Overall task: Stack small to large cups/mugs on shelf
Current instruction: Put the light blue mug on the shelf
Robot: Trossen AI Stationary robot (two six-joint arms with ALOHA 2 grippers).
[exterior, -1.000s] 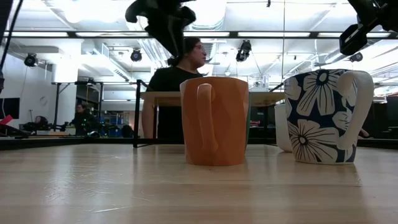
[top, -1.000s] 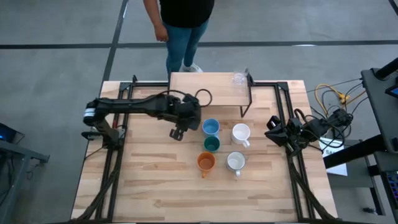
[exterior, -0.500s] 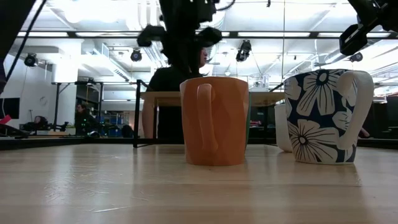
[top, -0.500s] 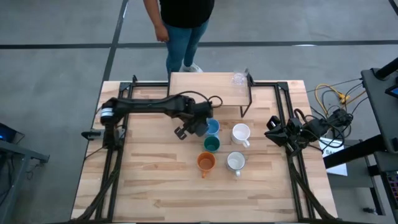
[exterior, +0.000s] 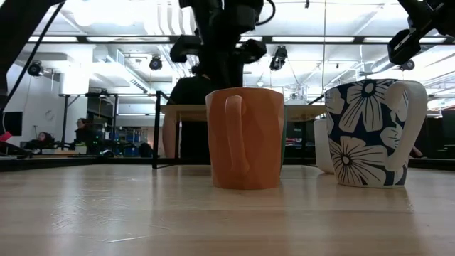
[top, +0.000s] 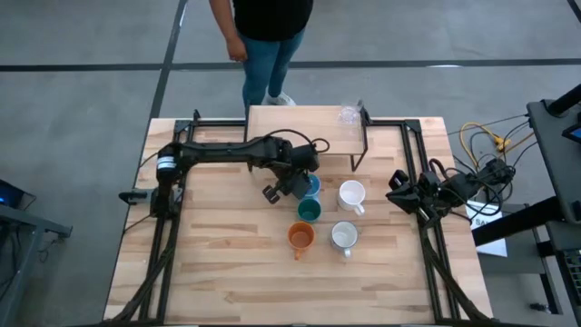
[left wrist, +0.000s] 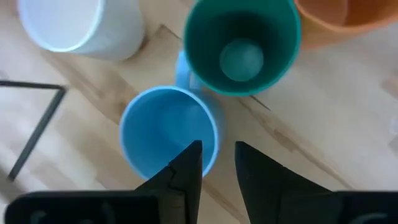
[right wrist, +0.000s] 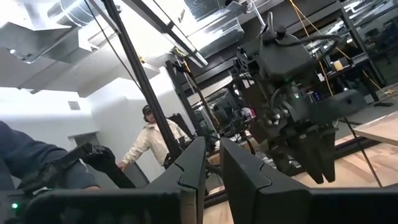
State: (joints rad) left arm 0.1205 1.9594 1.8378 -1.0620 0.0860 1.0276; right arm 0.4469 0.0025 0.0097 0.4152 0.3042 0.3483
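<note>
Basically, the light blue mug [left wrist: 168, 130] was the piece in play: it stood upright on the tabletop [top: 218, 263], just near of the shelf [top: 300, 123] and at the far-left corner of the mug cluster. The dark green cup [left wrist: 241, 45] sat just beside it, seemingly touching its handle side; the white mug [top: 351, 194] was to its right, with the orange mug [top: 300, 236] and the flower-print mug [exterior: 371, 132] further toward the near edge. A clear glass [top: 349, 114] was already up on the shelf's right end.

My read on handling: rigid glazed ceramic, moderately heavy for its size, slick wall, and it would chip if knocked or dropped. Best hold was probably a pinch over the rim, one finger inside and one outside, on the side away from the green cup, since that neighbour crowded it.

The left gripper [left wrist: 216, 168] hovered directly above the blue mug's rim, fingers parted by a narrow gap, gripping nothing and not touching the mug as far as the wrist view showed. One finger lined up over the mug's inside, the other just outside its wall.

The right gripper [right wrist: 210, 163] was parked at the table's right edge, fingers nearly together, holding nothing.
</note>
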